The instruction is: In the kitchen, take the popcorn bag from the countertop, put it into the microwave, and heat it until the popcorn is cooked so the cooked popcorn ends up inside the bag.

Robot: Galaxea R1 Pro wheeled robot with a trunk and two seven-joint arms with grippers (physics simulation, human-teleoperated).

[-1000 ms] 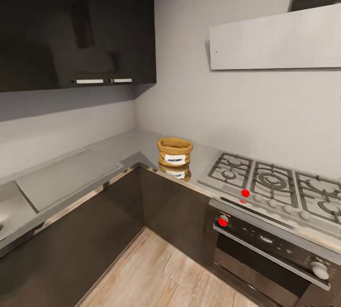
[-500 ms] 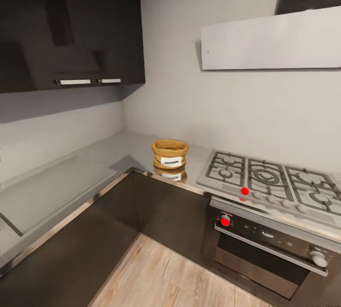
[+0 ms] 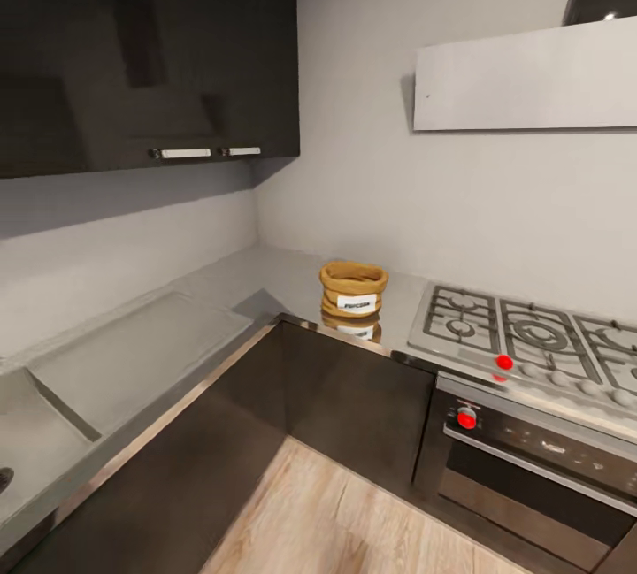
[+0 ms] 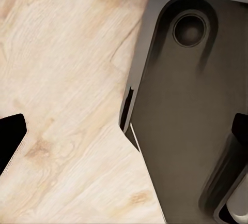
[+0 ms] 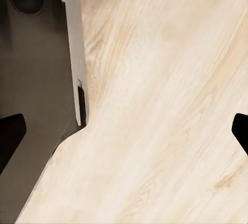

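From the head view I counted one countertop (image 3: 265, 278), L-shaped, running from the left wall into the corner and on to the right. At its left end lay one sink basin (image 3: 35, 450), with one flat draining area (image 3: 141, 357) just beside it. Overhead hung one dark wall cabinet (image 3: 146, 43) bearing two pale handles (image 3: 181, 153). One popcorn bag (image 3: 353, 289) stood upright near the counter's front edge, just beside the hob and apart from the wall, its label facing me and its reflection showing in the slab. Bare counter lay open to its left and behind it. Right of it sat one steel gas hob (image 3: 531, 340); I could see four burners, with more cut off by the frame. Below was one oven (image 3: 540, 459), and above, one white hood (image 3: 526, 79). Two red dots marked the hob and oven fronts.

The wooden floor (image 3: 354, 521) between the cabinet runs was open.

My left gripper (image 4: 124, 138) stood wide open, holding nothing, above floor and my dark base. My right gripper (image 5: 124, 131) likewise stood wide open, holding nothing.
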